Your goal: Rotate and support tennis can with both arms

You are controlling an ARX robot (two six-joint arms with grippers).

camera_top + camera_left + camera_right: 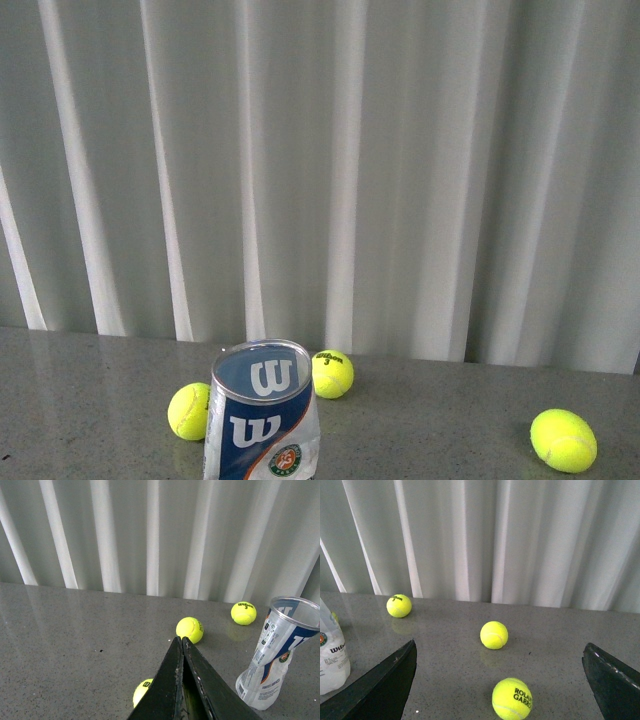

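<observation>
Fingers of the left gripper (182, 642) are clenched, the two black blades meeting at the tip with nothing between them. Fingers of the right gripper (500, 680) are released, its jaws spread wide at the edges of the right wrist view. Neither touches the clear plastic tennis can with the navy-and-white label (262, 415).

I find the can standing upright, mouth open upward, on the grey speckled stone tabletop (450, 400), near the front edge and slightly left of centre. It holds no balls.

Two yellow-green tennis balls lie close behind the can: one at its left (190, 411), one at its far right (332, 373). A third (563, 440) lies well apart to the right.

My judgement: the wide right jaw suits a grasp on the can body, and the closed left blades suit a supporting push.
</observation>
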